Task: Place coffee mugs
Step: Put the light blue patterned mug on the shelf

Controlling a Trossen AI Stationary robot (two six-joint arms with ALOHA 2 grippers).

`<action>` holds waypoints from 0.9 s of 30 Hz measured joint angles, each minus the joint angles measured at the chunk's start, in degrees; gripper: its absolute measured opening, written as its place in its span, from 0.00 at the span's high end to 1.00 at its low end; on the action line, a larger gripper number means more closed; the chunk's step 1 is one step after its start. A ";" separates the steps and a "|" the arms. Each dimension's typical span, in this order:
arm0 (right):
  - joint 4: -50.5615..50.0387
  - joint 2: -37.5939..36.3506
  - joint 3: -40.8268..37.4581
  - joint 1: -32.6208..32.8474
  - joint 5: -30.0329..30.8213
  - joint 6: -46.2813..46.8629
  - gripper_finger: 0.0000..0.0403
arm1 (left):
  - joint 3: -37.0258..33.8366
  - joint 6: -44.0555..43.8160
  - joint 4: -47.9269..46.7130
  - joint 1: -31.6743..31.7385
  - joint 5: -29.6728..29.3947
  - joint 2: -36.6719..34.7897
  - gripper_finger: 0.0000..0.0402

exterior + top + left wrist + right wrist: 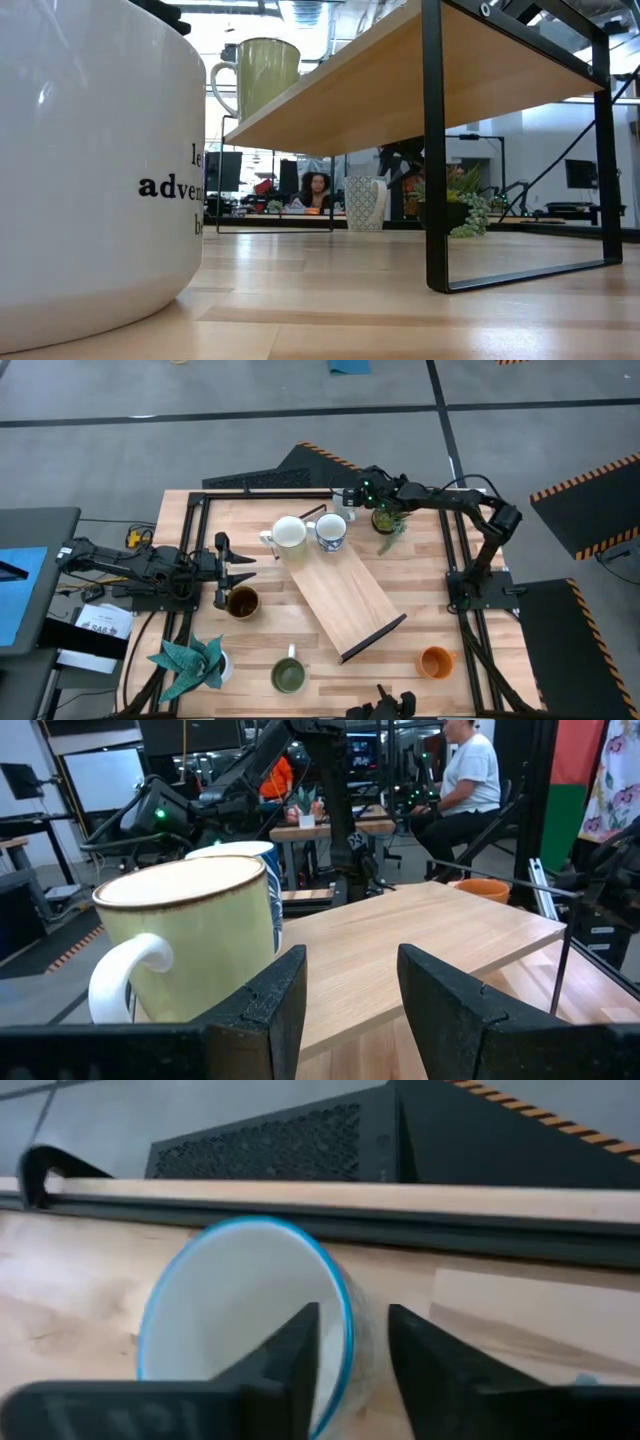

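Six mugs counted, one arm busy, 1 waiting

Right gripper [353, 1320] is at the far side of the table [430, 560], over the blue-rimmed white mug [240, 1300]. One finger is inside the cup and one outside, straddling the wall, the usual way to take a mug by its rim. Gaps show on both sides of the wall, so I read the fingers as apart, not pinching. That mug looks to sit on the table just past the far end of the wooden riser [345, 595], though I'm not certain it isn't on the board.

Left gripper [350, 970] hangs at the left side, fingers spread with nothing between them, facing the cream mug [190, 935]. That one is up on the riser, which I judge to be the place they go.

Mugs:
- 1 cream
- 1 blue-rimmed white
- 1 dark brown mug [241, 601], on the table near my left gripper
- 1 green mug [288, 676], near edge
- 1 orange mug [436, 660], near right
- 1 blue-patterned mug, on the riser by the cream one

Other things: 1 riser, 1 potted plant [385, 520] by my right arm, 1 teal paper plant [190, 660]. So probably 2 of 6 placed
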 joint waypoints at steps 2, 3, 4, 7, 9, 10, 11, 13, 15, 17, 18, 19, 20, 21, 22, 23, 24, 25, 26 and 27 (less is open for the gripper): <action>-0.02 -0.04 0.04 0.20 0.96 -0.39 0.78 | 0.00 -0.12 0.01 0.00 0.00 -0.02 0.64; -0.05 -0.04 0.02 0.35 1.23 -0.52 0.83 | 0.00 -0.36 0.01 0.00 -0.01 -0.01 0.64; -0.14 -0.04 0.02 0.37 1.46 -0.90 0.88 | 0.00 -0.46 0.00 0.00 -0.02 -0.02 0.64; 0.11 0.07 0.00 0.45 1.58 -2.40 0.93 | 0.00 -0.46 0.01 0.00 -0.02 0.00 0.64; 0.01 0.05 0.00 0.45 2.05 -2.53 0.93 | 0.00 -0.46 0.01 0.00 -0.17 -0.02 0.64; -0.25 -0.18 0.00 0.39 2.08 -2.52 0.93 | 0.00 -0.46 -0.01 0.00 -0.17 -0.02 0.64; -0.99 -0.62 -0.03 0.39 2.10 -2.56 0.93 | 0.00 -0.46 0.01 0.00 -0.20 0.00 0.64; -1.70 -1.62 -0.06 0.37 2.63 -3.29 0.93 | 0.00 -0.68 0.00 0.00 -0.24 -0.02 0.64; -1.80 -3.10 -0.07 0.37 2.65 -3.88 0.93 | 0.00 -0.68 -0.01 0.00 -0.29 0.00 0.64; -2.63 -5.32 -0.07 0.37 2.69 -5.07 0.93 | 0.00 -0.80 -0.01 0.00 -0.31 -0.02 0.64; -2.66 -6.50 -0.04 0.37 2.74 -5.24 0.93 | 0.00 -0.85 -0.01 0.00 -0.31 0.00 0.64; -2.84 -7.79 -0.05 0.37 2.88 -5.64 0.93 | 0.00 -0.85 -0.01 0.00 -0.33 0.00 0.64; -3.30 -9.23 -0.04 0.37 3.15 -6.37 0.93 | 0.00 -0.86 -0.01 0.00 -0.33 -0.01 0.64; -4.02 -10.82 -0.04 0.38 3.63 -6.67 0.93 | 0.00 -0.87 0.00 0.00 -0.33 -0.02 0.64; -4.51 -12.52 -0.05 0.41 4.02 -7.12 0.93 | 0.00 -0.87 0.01 0.00 -0.33 0.00 0.64; -4.99 -14.23 -0.04 0.39 4.07 -7.81 0.93 | 0.00 -0.87 -0.01 0.00 -0.33 0.00 0.64; -5.56 -16.13 -0.04 0.39 4.09 -8.36 0.93 | 0.00 -0.87 -0.01 0.00 -0.33 -0.02 0.64; -6.18 -18.19 -0.04 0.39 4.25 -9.16 0.93 | 0.00 -0.87 -0.01 0.00 -0.33 -0.02 0.64; -6.87 -20.32 -0.04 0.48 4.40 -9.65 0.93 | 0.00 -0.87 -0.01 0.00 -0.33 0.00 0.64; -7.46 -22.41 -0.04 0.71 4.50 -10.46 0.93 | 0.00 -0.87 0.00 0.00 -0.33 0.00 0.64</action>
